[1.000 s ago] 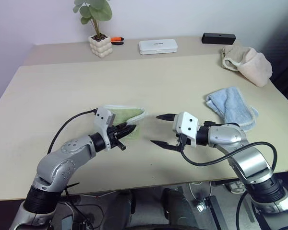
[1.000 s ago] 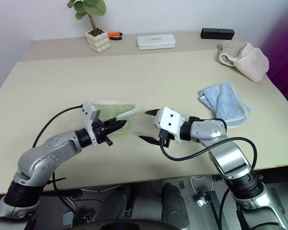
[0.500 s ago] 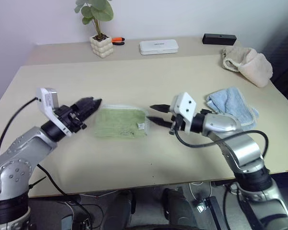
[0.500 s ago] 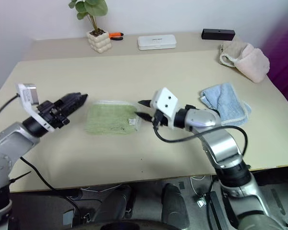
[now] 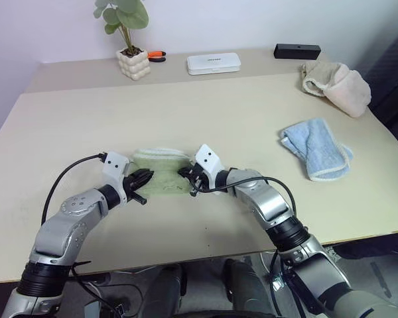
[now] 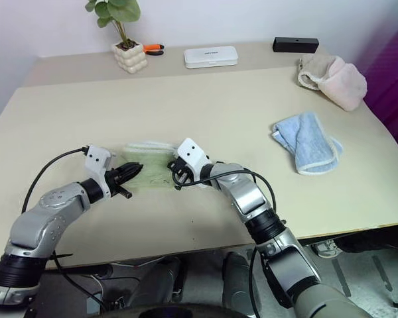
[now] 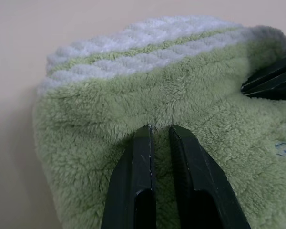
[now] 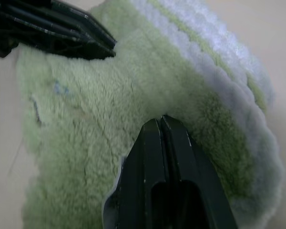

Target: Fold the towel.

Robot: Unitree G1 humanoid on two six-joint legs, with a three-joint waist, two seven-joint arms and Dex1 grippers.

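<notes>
The towel (image 5: 160, 177), light green terry with white edging, lies folded small near the table's front, a little left of the middle. My left gripper (image 5: 144, 180) comes at its left end. In the left wrist view its fingertips (image 7: 148, 138) are nearly together, pinching a pucker of the green pile. At the towel's right end my right gripper (image 5: 184, 174) has its fingers (image 8: 159, 138) shut tight, tips pressed on the pile beside the white border (image 8: 238, 86). I see no cloth between them. Each wrist view shows the other gripper's black fingers at the far end.
A light blue cloth (image 5: 316, 151) lies to the right and a cream-pink bundled towel (image 5: 338, 85) at the back right. Along the back ledge stand a potted plant (image 5: 134, 63), an orange tool (image 5: 158, 55), a white case (image 5: 213, 63) and a black box (image 5: 297, 50).
The left arm swung out to the left, then came back onto the towel's left end. The right gripper moved left onto the right end and went from open to shut.
</notes>
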